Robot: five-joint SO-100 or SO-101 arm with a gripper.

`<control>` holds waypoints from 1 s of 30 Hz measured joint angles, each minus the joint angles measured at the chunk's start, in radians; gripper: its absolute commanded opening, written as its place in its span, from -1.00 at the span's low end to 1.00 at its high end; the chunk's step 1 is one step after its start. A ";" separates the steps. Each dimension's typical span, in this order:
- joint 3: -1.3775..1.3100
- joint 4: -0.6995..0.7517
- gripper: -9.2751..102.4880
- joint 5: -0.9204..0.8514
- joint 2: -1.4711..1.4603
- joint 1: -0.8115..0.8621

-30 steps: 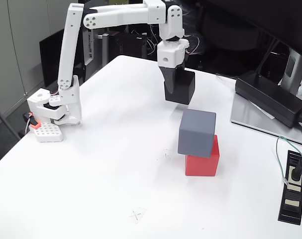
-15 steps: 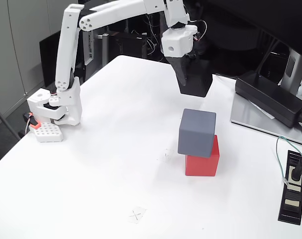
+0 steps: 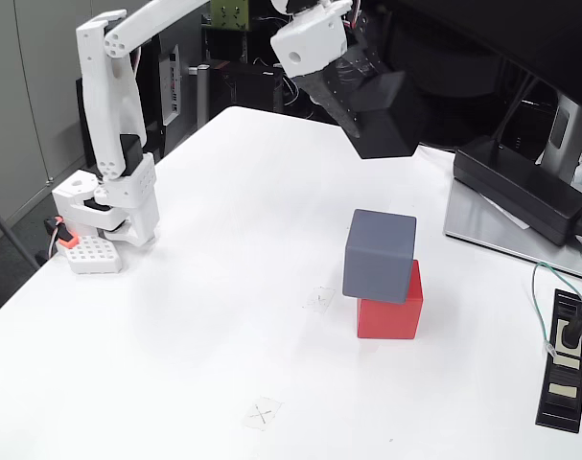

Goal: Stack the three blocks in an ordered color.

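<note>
A slate grey block [image 3: 380, 255] sits on top of a red block [image 3: 391, 308] right of the table's middle, shifted a little to the left of it. High above them, toward the back, my gripper [image 3: 358, 120] is shut on the black block [image 3: 386, 117], which hangs tilted in the air. The white arm reaches over from its base [image 3: 108, 206] at the left.
A long black power brick [image 3: 521, 187] lies on a grey slab at the right edge. A black power strip [image 3: 567, 356] with a green cable sits at the lower right. A small white perforated block [image 3: 89, 255] rests by the arm's base.
The gripper has risen and swung up with the black block, which now tilts more. The grey and red blocks have not moved.
</note>
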 measured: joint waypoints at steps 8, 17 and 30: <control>0.000 -0.002 -0.74 -0.140 0.051 0.149; 0.000 -0.110 -0.74 -0.170 0.054 0.242; 0.000 -0.179 -0.74 -0.173 0.055 0.249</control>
